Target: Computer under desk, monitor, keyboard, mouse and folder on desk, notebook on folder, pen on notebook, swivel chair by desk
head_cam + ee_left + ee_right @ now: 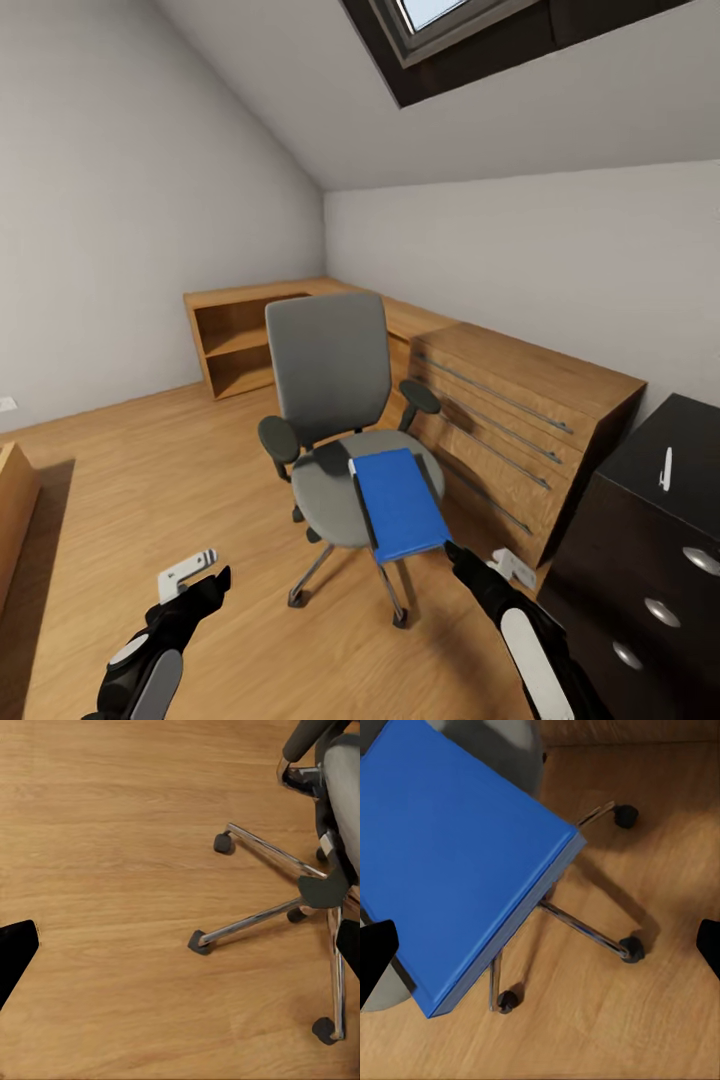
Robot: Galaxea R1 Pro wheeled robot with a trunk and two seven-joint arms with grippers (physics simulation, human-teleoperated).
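bright blue flat folder (402,505) overhangs the front edge of the grey upholstered swivel chair (335,400) seat; right gripper (456,552) nearby with jaws wide, likely lining up a grasp; left gripper (207,582) jaws wide, idle.

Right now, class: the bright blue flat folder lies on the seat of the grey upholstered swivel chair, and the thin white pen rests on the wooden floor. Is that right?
Not quite. The bright blue flat folder does lie on the seat of the grey upholstered swivel chair, but the thin white pen rests on top of the black drawer unit, not on the floor. The head view shows it.
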